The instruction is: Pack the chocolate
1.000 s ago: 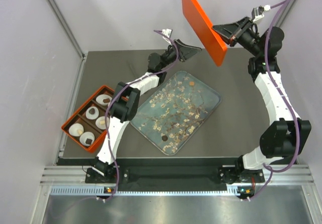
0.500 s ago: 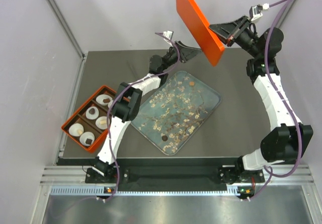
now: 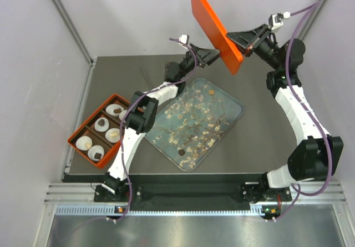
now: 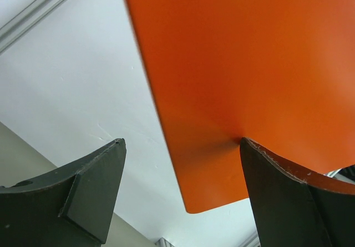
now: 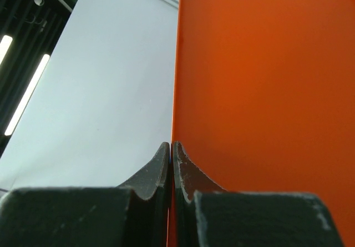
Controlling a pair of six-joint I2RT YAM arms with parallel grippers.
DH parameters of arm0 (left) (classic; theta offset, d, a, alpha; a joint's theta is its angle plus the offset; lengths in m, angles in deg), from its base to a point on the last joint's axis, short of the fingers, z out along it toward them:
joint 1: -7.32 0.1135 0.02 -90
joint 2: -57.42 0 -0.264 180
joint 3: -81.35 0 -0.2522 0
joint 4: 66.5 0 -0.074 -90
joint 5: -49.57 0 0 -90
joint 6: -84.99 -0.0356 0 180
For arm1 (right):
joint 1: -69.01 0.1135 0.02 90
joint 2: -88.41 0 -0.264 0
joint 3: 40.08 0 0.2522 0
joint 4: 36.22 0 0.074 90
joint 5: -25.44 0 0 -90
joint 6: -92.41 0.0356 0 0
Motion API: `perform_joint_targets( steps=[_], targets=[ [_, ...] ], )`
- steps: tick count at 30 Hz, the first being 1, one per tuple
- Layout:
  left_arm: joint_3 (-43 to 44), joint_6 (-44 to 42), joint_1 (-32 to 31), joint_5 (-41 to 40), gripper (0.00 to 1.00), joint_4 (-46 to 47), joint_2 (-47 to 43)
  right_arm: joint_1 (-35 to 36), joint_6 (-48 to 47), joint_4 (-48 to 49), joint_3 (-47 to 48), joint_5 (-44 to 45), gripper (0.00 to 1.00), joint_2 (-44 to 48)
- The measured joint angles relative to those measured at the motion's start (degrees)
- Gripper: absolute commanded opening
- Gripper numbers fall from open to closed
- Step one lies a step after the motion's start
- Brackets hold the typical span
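My right gripper [image 3: 237,38] [image 5: 171,145] is shut on the edge of a flat orange lid [image 3: 213,25] [image 5: 266,91], holding it tilted high above the table's far side. Just left of the lid's lower end is my left gripper [image 3: 219,53] [image 4: 181,142], open and empty. A rounded corner of the lid [image 4: 249,64] shows between its fingers; I cannot tell whether they touch. An orange compartment box [image 3: 75,139] at the left holds white paper cups with chocolate pieces [image 3: 101,121]. One caramel piece [image 3: 211,92] and one dark piece [image 3: 181,152] lie on the clear tray [image 3: 237,105].
A pale blossom pattern covers the clear tray in the table's middle. The left arm stretches over the tray's left edge. White walls enclose the table at the back and on both sides.
The right arm has carried the orange lid left and a little higher, toward the left gripper. The left gripper has stayed open and hardly shifted.
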Motion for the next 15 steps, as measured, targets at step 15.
perform_joint_targets(
  steps=[15],
  targets=[
    [2.7,3.8,0.2,-0.2,0.86,0.0,1.4,-2.3,8.7,12.0,-7.7,-0.3,0.0,-0.8]
  ],
)
